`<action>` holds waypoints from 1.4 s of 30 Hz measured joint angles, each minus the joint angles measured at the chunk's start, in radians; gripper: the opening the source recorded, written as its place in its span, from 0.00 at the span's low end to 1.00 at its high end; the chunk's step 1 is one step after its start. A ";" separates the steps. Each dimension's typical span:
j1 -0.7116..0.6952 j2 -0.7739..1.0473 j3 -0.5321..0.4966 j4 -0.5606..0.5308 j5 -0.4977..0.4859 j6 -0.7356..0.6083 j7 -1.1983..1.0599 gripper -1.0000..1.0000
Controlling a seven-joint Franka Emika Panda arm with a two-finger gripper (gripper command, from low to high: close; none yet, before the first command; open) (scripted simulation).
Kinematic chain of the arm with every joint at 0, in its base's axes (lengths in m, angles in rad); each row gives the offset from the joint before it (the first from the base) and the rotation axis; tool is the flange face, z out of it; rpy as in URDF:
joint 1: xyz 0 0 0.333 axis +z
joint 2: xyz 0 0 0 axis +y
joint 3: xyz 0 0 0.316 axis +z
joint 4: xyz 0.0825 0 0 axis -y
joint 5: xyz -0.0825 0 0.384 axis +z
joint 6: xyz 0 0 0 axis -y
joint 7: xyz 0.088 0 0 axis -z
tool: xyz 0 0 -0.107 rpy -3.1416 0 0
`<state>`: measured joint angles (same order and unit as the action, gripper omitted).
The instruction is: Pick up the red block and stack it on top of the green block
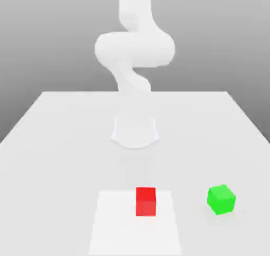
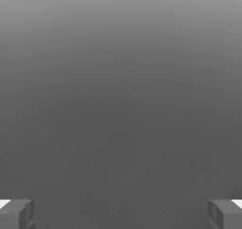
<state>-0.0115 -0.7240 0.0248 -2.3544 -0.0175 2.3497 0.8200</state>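
Red block (image 1: 146, 201) sits on the table (image 1: 63, 144), near the front edge in the exterior view, on a slightly brighter rectangular patch (image 1: 113, 223) of the surface. It stands flat, one face square to the camera, its top a lighter red than its front.

Green block (image 1: 221, 199) rests on the same table, off toward the exterior view's right of the red one. Well apart, not touching. It is turned at an angle, so a corner faces the camera and two side faces show. It lies outside the brighter patch.

White arm (image 1: 135, 49) rises behind both blocks from a round base (image 1: 135, 133) at mid-table. It bends into a thick elbow and runs up out of the top of the exterior view. Nothing of the arm touches either block.

Hand view: two grey fingertips, one at each lower corner (image 2: 16, 214) and (image 2: 226, 214), with the whole width of the picture between them. Jaws stand wide, with nothing between them. The gripper (image 2: 121, 215) faces a plain grey backdrop that shades from lighter to darker across the picture. No block lies between the fingertips.

Backdrop in the exterior view is the same flat grey, darker near the table's far edge. Table is pale, nearly white, with soft shading toward its sides.
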 joint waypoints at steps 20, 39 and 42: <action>-0.017 0.742 0.075 -0.455 0.008 0.487 0.062 0.50; 0.004 0.768 0.056 -0.457 0.008 0.508 0.063 0.00; 0.006 0.707 0.070 -0.458 0.022 0.447 0.036 0.00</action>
<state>-0.0059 -0.0165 0.0950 -2.8123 0.0042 2.7965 0.8562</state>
